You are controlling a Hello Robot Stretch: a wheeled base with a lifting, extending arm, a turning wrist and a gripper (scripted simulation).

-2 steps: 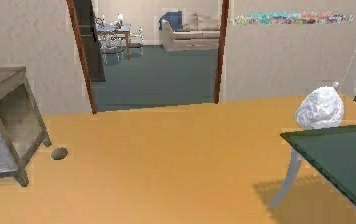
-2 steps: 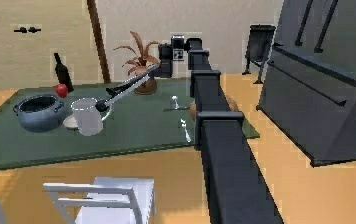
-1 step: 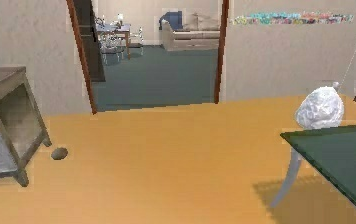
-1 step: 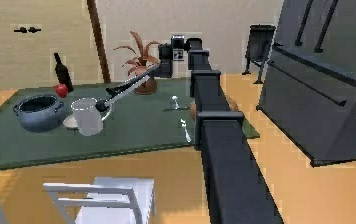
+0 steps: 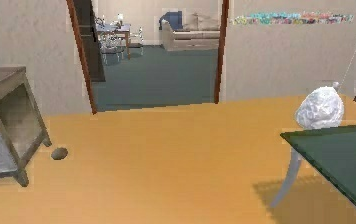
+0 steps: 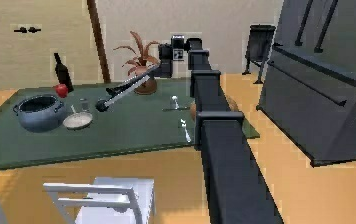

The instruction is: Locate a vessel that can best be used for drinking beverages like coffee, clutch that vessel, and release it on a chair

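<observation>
Cup (image 6: pixel 84 105), a small pale shape, stands on the green tabletop (image 6: pixel 136 135) just behind a shallow white bowl (image 6: pixel 78 121), between a blue-grey pot (image 6: pixel 36 110) and the hand (image 6: pixel 106 103). Whether the hand holds anything cannot be told, since the tabletop lies behind its tip. A white chair (image 6: pixel 101 200) stands at the tabletop's near edge.

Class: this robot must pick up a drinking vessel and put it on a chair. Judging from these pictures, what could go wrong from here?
The arm reaches across the green table with cutlery right beside it; a sideways swing might sweep that off. The potted plant stands near the arm's far end and could be toppled. Small things by the bowl are hard to identify, so the wrong vessel might be picked.
</observation>
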